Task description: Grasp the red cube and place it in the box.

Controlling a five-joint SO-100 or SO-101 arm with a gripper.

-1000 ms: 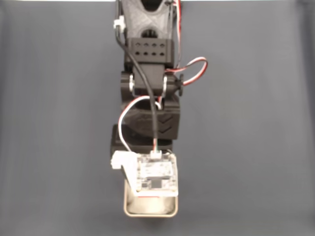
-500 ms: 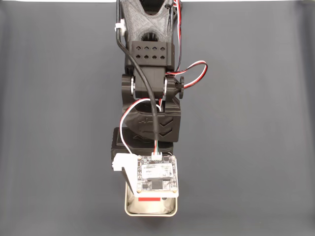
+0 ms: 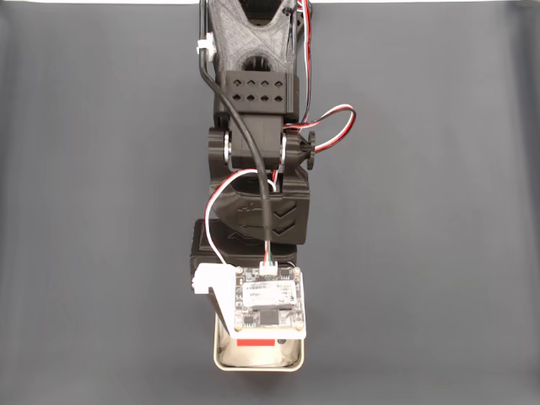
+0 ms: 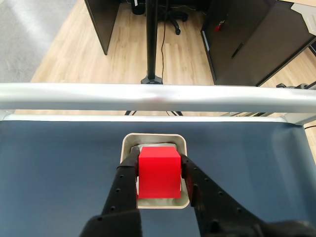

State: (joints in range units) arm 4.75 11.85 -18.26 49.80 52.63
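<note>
my hand [image 4: 158,160] clamped on the red cube [image 4: 158,173], held over the box [image 4: 129,140], dark tabletop [image 4: 59,163] around

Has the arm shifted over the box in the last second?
Yes. In the fixed view the wrist board has slid down-frame across the box, and the red cube now peeks out below it; the last half second shows no change.

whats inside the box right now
The red cube, held between the fingers, sits over the box, with wrinkly white padding beside it. The box floor under the cube is covered.
</note>
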